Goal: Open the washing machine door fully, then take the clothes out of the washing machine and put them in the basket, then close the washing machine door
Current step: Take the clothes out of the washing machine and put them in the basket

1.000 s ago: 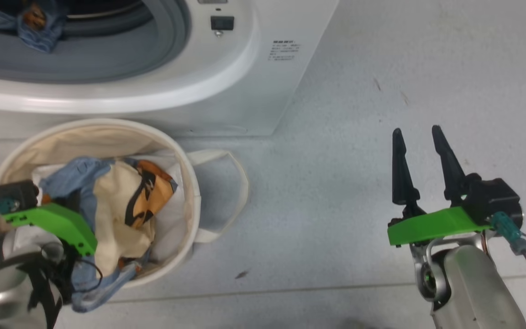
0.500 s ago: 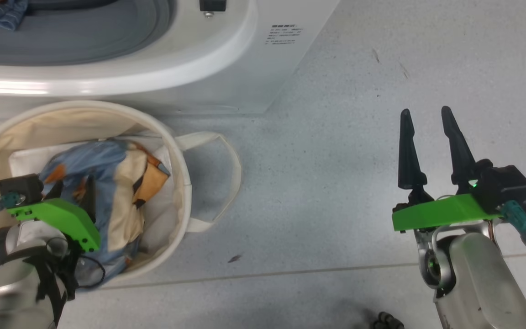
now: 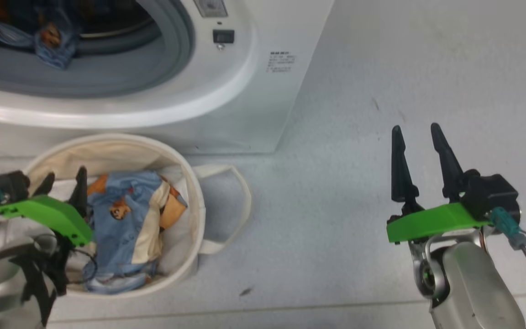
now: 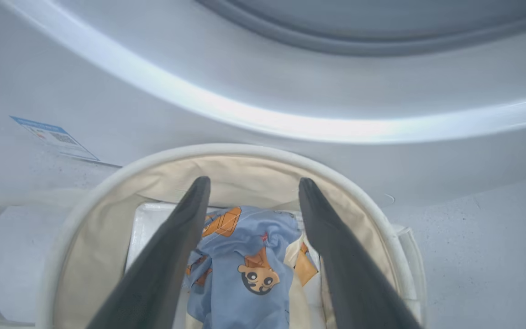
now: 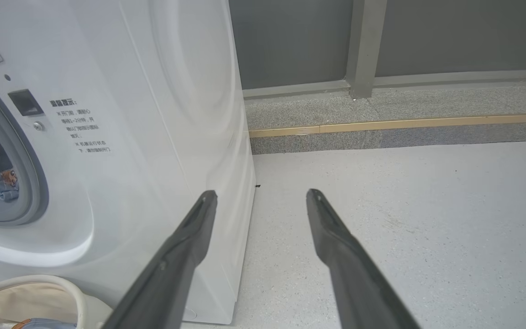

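Observation:
The white washing machine (image 3: pixel 226 105) stands at the top left with its mouth uncovered; its door is out of view. Blue printed clothes (image 3: pixel 55 43) lie inside the drum, also seen in the right wrist view (image 5: pixel 2 185). The round cream basket (image 3: pixel 190 183) sits on the floor in front of it, holding light-blue clothes (image 3: pixel 126 219) with orange cartoon figures (image 4: pixel 244 260). My left gripper (image 3: pixel 62 178) hovers open over the basket's left side, nothing between its fingers (image 4: pixel 171 256). My right gripper (image 3: pixel 416 132) stands open and empty over bare floor at the right, beside the washer's corner (image 5: pixel 240 192).
Pale speckled floor (image 3: pixel 359 91) stretches to the right of the washer. A low grey step with a tan strip (image 5: pixel 404 123) and a grey wall post (image 5: pixel 365 45) lie beyond it. One loop handle (image 3: pixel 240 201) of the basket sticks out to the right.
My left gripper has opened and let the garment drop into the basket, then risen a little. The head camera has shifted. The right arm holds its pose.

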